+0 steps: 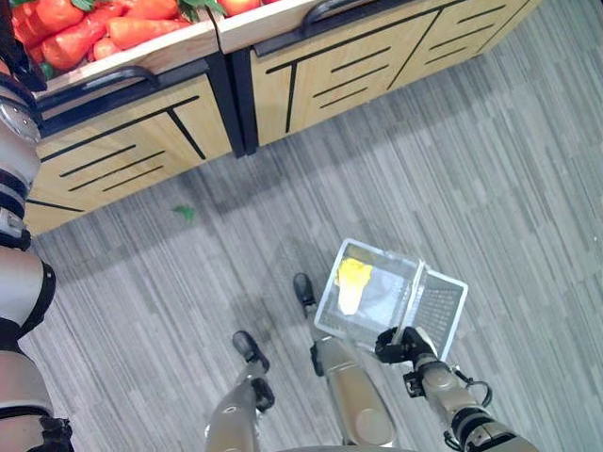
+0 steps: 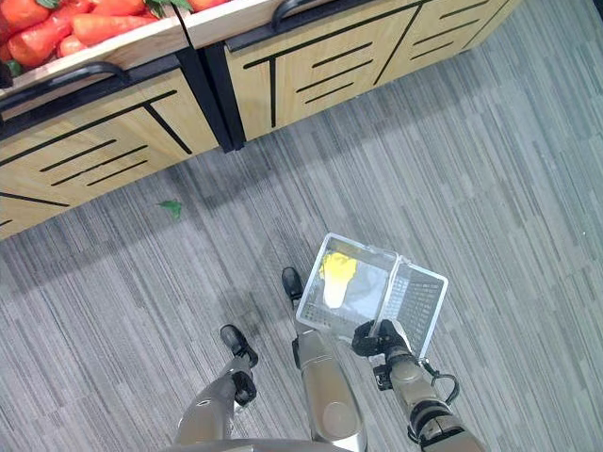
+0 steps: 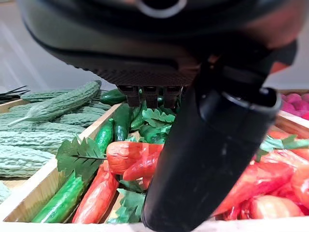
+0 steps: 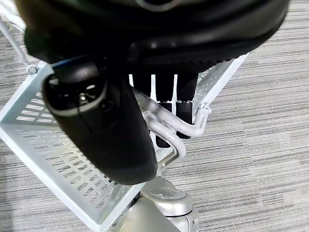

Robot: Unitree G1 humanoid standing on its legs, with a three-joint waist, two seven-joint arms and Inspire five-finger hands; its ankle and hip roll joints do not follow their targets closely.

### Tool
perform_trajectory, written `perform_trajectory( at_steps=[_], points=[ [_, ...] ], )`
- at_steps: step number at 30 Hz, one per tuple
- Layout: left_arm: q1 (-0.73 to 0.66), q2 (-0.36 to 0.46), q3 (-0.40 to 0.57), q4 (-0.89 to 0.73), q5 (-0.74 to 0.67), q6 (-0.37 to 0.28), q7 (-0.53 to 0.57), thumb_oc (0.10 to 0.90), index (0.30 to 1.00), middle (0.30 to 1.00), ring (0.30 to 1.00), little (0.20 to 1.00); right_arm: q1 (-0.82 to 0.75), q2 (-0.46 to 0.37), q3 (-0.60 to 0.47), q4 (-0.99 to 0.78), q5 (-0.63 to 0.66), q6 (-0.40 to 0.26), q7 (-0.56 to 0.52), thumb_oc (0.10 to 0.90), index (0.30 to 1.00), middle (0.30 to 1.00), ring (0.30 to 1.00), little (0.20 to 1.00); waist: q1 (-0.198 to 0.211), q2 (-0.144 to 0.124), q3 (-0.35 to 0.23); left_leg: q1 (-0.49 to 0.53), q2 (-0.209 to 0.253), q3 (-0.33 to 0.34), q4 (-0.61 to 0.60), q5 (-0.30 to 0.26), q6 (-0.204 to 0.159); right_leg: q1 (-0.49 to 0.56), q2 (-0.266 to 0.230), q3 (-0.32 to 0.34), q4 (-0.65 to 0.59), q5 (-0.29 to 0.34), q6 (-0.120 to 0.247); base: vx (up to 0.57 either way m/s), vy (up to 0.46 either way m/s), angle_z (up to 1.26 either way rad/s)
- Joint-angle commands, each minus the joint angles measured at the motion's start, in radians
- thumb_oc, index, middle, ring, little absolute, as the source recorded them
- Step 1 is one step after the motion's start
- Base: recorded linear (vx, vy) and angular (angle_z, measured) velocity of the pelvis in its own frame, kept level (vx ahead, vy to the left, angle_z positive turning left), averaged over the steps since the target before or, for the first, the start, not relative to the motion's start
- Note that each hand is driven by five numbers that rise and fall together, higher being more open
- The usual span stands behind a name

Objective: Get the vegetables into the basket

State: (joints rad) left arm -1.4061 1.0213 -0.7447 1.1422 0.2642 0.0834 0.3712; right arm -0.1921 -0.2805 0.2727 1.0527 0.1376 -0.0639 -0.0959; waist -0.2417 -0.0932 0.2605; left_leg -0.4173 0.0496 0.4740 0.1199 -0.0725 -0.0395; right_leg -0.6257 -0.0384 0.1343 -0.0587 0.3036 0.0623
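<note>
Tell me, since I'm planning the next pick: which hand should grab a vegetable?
Left hand: it hovers over the carrots. The right hand is curled round the basket handle.

A pale, perforated plastic basket (image 1: 436, 306) with a wire handle hangs low at the near right, above the striped floor. 1 yellow-and-white vegetable (image 1: 350, 282) lies inside it, at its left end. On the wooden stand at the far left, red vegetables (image 1: 85, 28) with green leaves are heaped in a tray; beside them lie smooth green cucumbers (image 3: 63, 200) and bumpy bitter gourds (image 3: 53, 104).
</note>
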Motion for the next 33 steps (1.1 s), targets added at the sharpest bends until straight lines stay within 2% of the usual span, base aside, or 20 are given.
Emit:
perform_trajectory(
  at_steps=[1,8,9,10,11,24,25,26,27,33],
  points=[
    [-0.097,0.064,-0.007,-0.007,-0.007,0.001,0.031,0.900,1.000,1.000,1.000,1.000,0.092,-0.031,0.068,0.054,-0.002,0.034,0.021,0.400,0.300,0.300,0.300,0.300,-0.002,0.028,-0.015,-0.099,0.018,-0.074,0.028,0.036,-0.001,0.049,-0.089,-0.056,-0.008,0.003,0.169,0.00,0.000,0.00],
    [-0.091,0.062,-0.009,0.019,-0.001,0.003,0.017,0.900,1.000,1.000,1.000,1.000,0.093,-0.029,0.074,0.045,0.007,0.029,0.025,0.400,0.300,0.300,0.300,0.300,-0.008,0.025,-0.024,-0.138,0.013,-0.080,0.045,0.025,0.004,0.020,-0.096,-0.059,-0.003,0.016,0.172,0.00,0.006,0.00],
    [-0.084,0.065,-0.006,0.021,-0.002,0.002,0.015,0.467,0.393,0.393,0.393,0.393,0.094,-0.028,0.076,0.038,0.005,0.026,0.028,0.400,0.300,0.300,0.300,0.300,-0.009,0.021,-0.026,-0.143,0.012,-0.079,0.050,0.022,0.006,0.014,-0.095,-0.058,-0.002,0.017,0.172,-0.01,0.012,-0.04],
    [-0.082,0.056,-0.006,0.015,-0.004,0.002,0.016,0.447,0.366,0.366,0.366,0.366,0.094,-0.027,0.078,0.036,0.005,0.026,0.027,0.400,0.300,0.300,0.300,0.300,-0.010,0.021,-0.026,-0.146,0.012,-0.082,0.049,0.023,0.006,0.014,-0.096,-0.059,-0.003,0.017,0.173,-0.01,0.005,-0.07],
    [-0.078,0.054,-0.003,0.012,-0.004,0.004,0.016,0.400,0.300,0.300,0.300,0.300,0.093,-0.027,0.078,0.034,0.007,0.026,0.027,0.400,0.300,0.300,0.300,0.300,-0.010,0.020,-0.025,-0.149,0.012,-0.085,0.050,0.022,0.007,0.012,-0.097,-0.059,-0.002,0.019,0.173,0.00,0.000,0.00],
    [-0.045,0.038,0.016,-0.003,0.009,0.006,0.002,0.400,0.300,0.300,0.300,0.300,0.097,-0.037,0.073,0.043,-0.002,0.032,0.030,0.400,0.300,0.300,0.300,0.300,-0.008,0.015,-0.032,-0.162,0.008,-0.090,0.066,0.013,0.013,0.005,-0.101,-0.061,0.002,0.023,0.174,-0.01,0.008,-0.01],
    [-0.043,0.037,0.016,-0.009,0.013,0.008,0.000,0.506,0.448,0.448,0.448,0.448,0.100,-0.037,0.069,0.047,-0.003,0.035,0.031,0.400,0.300,0.300,0.300,0.300,-0.007,0.016,-0.033,-0.163,0.009,-0.091,0.066,0.013,0.014,0.005,-0.103,-0.063,0.003,0.021,0.173,-0.01,0.004,0.15],
    [-0.040,0.035,0.016,-0.013,0.014,0.009,-0.002,0.476,0.407,0.407,0.407,0.407,0.100,-0.039,0.068,0.049,-0.005,0.035,0.029,0.400,0.300,0.300,0.300,0.300,-0.006,0.016,-0.033,-0.164,0.007,-0.092,0.066,0.013,0.014,0.004,-0.103,-0.064,0.003,0.021,0.172,-0.01,0.002,-0.08],
    [-0.041,0.033,0.017,-0.008,0.013,0.008,-0.004,0.400,0.300,0.300,0.300,0.300,0.097,-0.041,0.067,0.053,-0.004,0.036,0.029,0.400,0.300,0.300,0.300,0.300,-0.007,0.016,-0.033,-0.164,0.007,-0.093,0.065,0.014,0.014,0.004,-0.104,-0.065,0.003,0.021,0.173,0.00,0.000,0.00],
    [-0.039,0.031,0.020,-0.018,0.014,0.007,-0.001,0.400,0.300,0.300,0.300,0.300,0.098,-0.039,0.066,0.057,-0.006,0.035,0.030,0.400,0.300,0.300,0.300,0.300,-0.006,0.017,-0.038,-0.168,0.004,-0.097,0.058,0.017,0.014,0.001,-0.105,-0.070,0.000,0.020,0.171,0.00,0.000,-0.01]
  ],
)
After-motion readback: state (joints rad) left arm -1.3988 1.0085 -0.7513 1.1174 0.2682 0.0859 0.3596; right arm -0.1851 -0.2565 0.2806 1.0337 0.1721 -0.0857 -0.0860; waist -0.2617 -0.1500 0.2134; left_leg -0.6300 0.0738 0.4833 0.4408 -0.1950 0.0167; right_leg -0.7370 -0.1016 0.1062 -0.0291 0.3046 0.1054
